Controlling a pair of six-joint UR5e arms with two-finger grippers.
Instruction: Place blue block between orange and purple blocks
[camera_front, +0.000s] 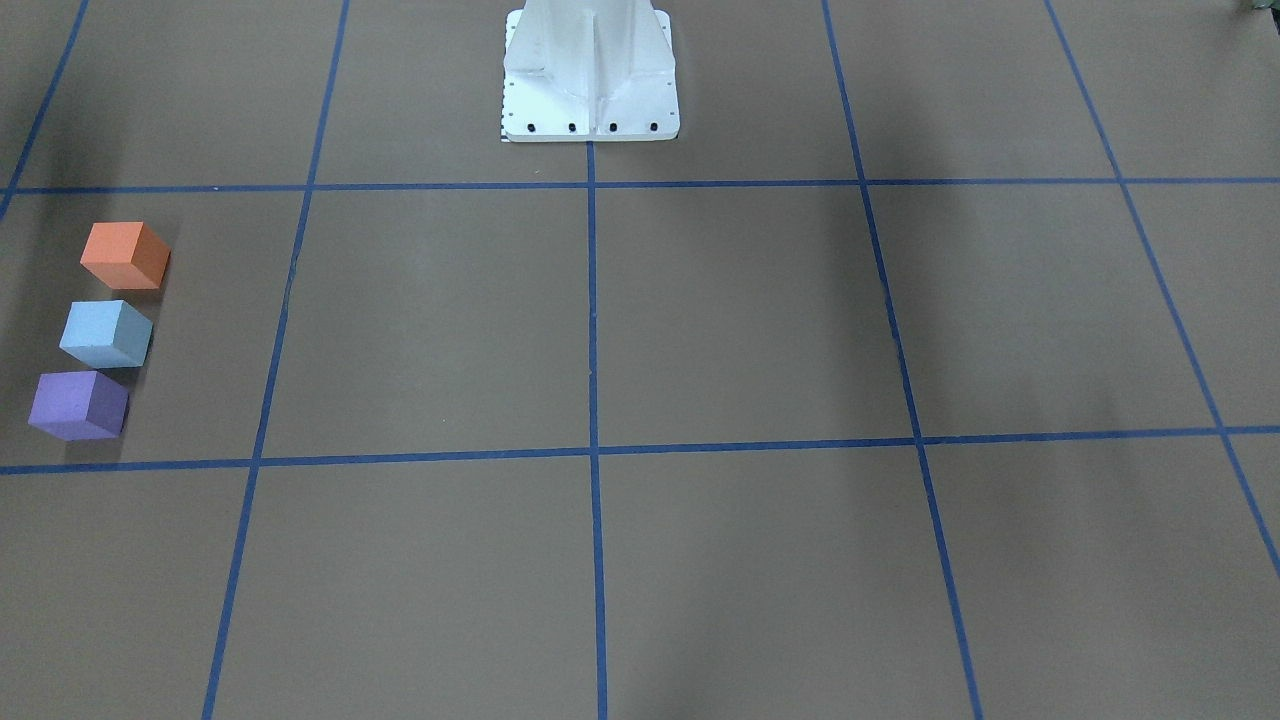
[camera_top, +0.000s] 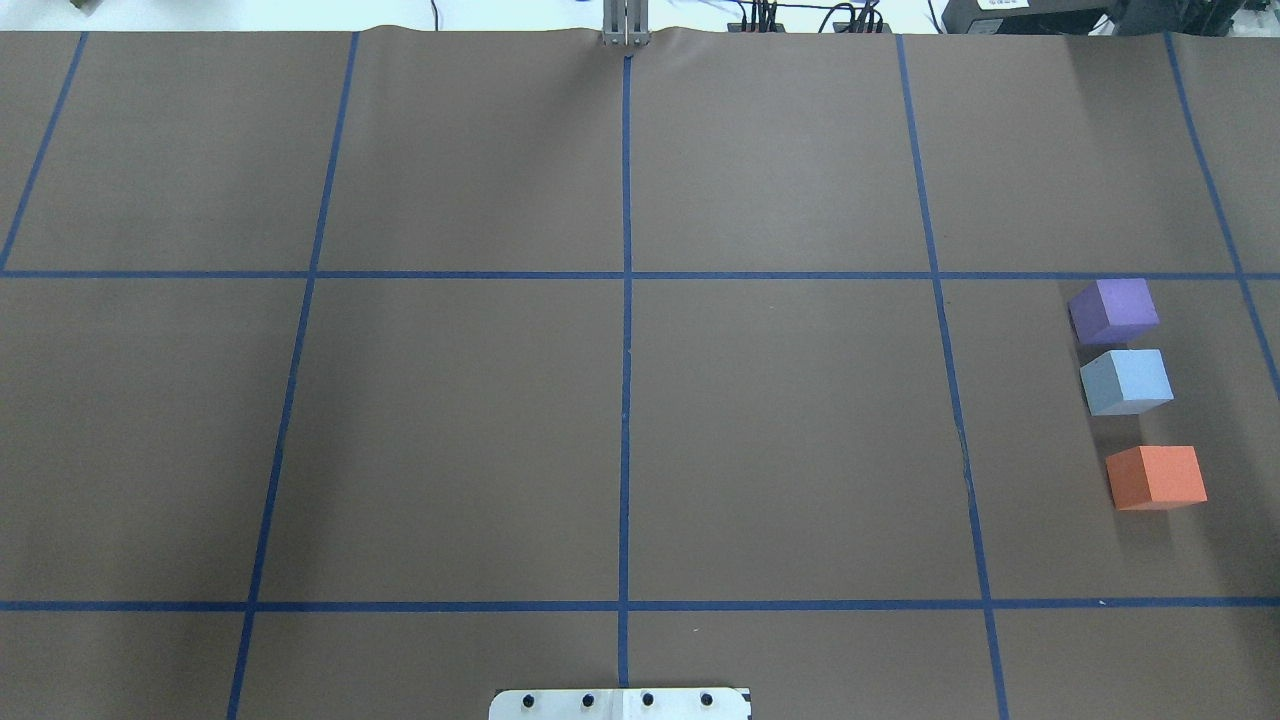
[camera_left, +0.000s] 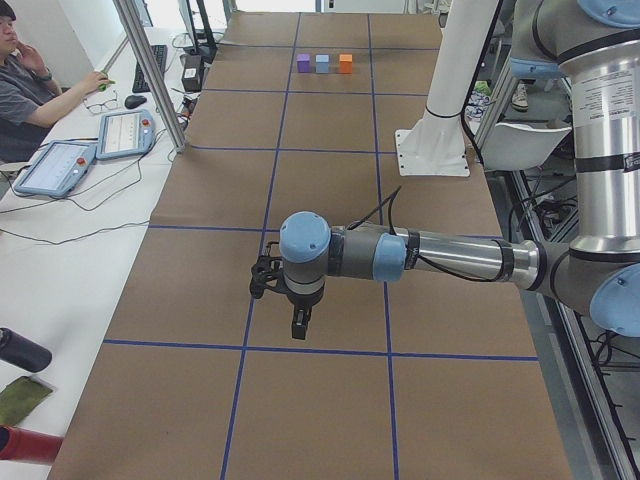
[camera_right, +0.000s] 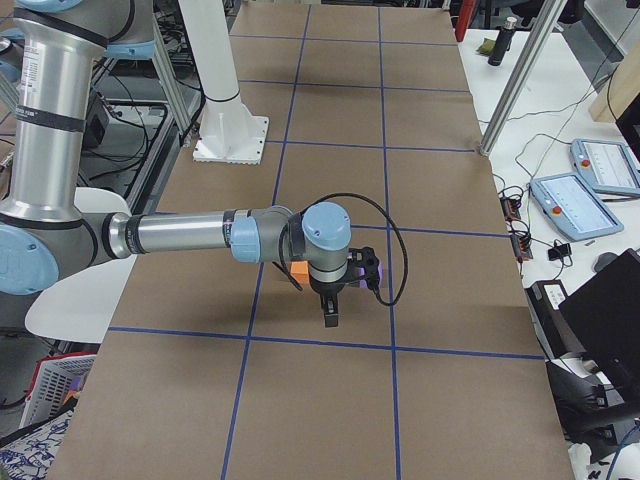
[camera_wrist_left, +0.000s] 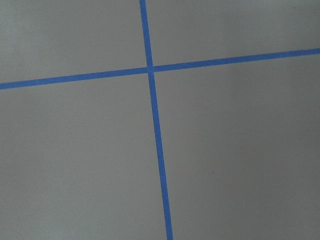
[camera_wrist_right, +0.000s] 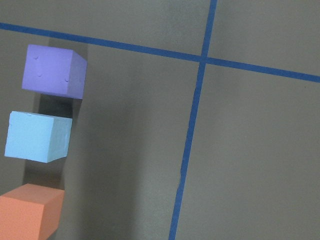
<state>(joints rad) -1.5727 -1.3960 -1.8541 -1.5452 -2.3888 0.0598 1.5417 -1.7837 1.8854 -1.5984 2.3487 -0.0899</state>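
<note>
Left gripper (camera_left: 298, 332) and right gripper (camera_right: 331, 318) show only in the side views, so we cannot tell whether either is spread or pressed together. Neither wrist view shows any fingers. We see the left gripper pointing down over the table (camera_top: 460, 430), above a bare square of the blue tape (camera_top: 626, 400) grid and well apart from the blocks. Its wrist camera shows only a tape crossing. The right gripper also points down, hanging over the table on the robot's right, near the blocks. Its arm hides most of them in the right side view.

We find the blue block (camera_top: 1126, 381) standing on the table in a row with the other two, the purple block (camera_top: 1113, 310) on its far side and the orange block (camera_top: 1156, 477) on the side nearer the robot. It sits between them, touching neither, and closer to the purple one than to the orange one. All three rest flat in one grid square, far to the robot's right of the white base (camera_front: 590, 80). The right wrist view shows them along its left edge. An operator (camera_left: 30, 85) sits at a desk beside the table.
</note>
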